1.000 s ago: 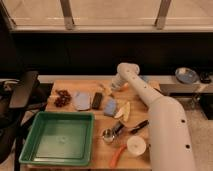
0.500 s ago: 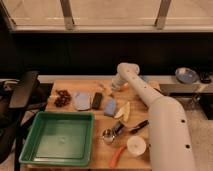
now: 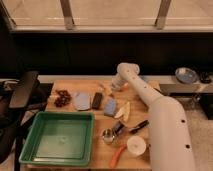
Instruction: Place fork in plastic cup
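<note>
My gripper (image 3: 115, 88) reaches down from the white arm to the far edge of the wooden table (image 3: 75, 114), right of its middle. A thin pale sliver, which looks like the fork (image 3: 103, 88), lies just left of the gripper; I cannot tell whether they touch. The pale blue plastic cup (image 3: 110, 106) sits a little nearer the camera than the gripper, toward the table's middle, beside a yellowish item (image 3: 123, 111).
A green tray (image 3: 60, 137) fills the front left. A pale purple bowl (image 3: 81, 100), a dark block (image 3: 97, 100) and a dark red pile (image 3: 62, 97) lie to the left. The metal measuring cup (image 3: 107, 136), black-handled knife (image 3: 138, 126), white cup (image 3: 136, 145) and carrot (image 3: 118, 156) are at the front right.
</note>
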Tool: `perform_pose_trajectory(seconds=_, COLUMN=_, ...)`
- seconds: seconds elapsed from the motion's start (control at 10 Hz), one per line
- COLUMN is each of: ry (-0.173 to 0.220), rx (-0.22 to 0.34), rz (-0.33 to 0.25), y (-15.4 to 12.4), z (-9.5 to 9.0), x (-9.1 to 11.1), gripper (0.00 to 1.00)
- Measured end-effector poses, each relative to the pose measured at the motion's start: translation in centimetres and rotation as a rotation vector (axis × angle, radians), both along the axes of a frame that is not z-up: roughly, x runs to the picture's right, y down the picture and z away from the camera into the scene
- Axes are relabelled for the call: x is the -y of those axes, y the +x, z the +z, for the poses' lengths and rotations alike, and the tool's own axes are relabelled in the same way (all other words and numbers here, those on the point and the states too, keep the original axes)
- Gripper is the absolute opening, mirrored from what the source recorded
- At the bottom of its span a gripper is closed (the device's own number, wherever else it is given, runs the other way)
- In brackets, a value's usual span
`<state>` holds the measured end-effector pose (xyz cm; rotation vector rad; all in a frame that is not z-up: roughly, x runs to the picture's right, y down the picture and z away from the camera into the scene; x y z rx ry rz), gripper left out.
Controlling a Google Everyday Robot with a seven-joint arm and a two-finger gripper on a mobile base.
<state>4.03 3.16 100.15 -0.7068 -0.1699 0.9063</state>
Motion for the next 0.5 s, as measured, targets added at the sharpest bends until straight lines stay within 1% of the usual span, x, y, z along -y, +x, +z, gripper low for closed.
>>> perform_pose_trajectory(seconds=0.1, ry=0.0, rx=0.0, rz=0.0, y=0.03, z=0.0, x=-0.01, gripper=0.0)
perform_pose_trajectory(seconds=0.2, ry=0.0, rx=0.0, rz=0.001, y=0.06, z=0.0, x=-0.01, gripper=0.04)
perform_pose_trajectory(seconds=0.3, ry=0.0, rx=-0.001, rz=0.001, y=0.06, z=0.0, x=-0.01, gripper=0.1)
perform_pose_trajectory(seconds=0.5, ry=0.0, rx=-0.001, rz=0.001, y=0.06, z=0.0, x=0.0, gripper=0.31)
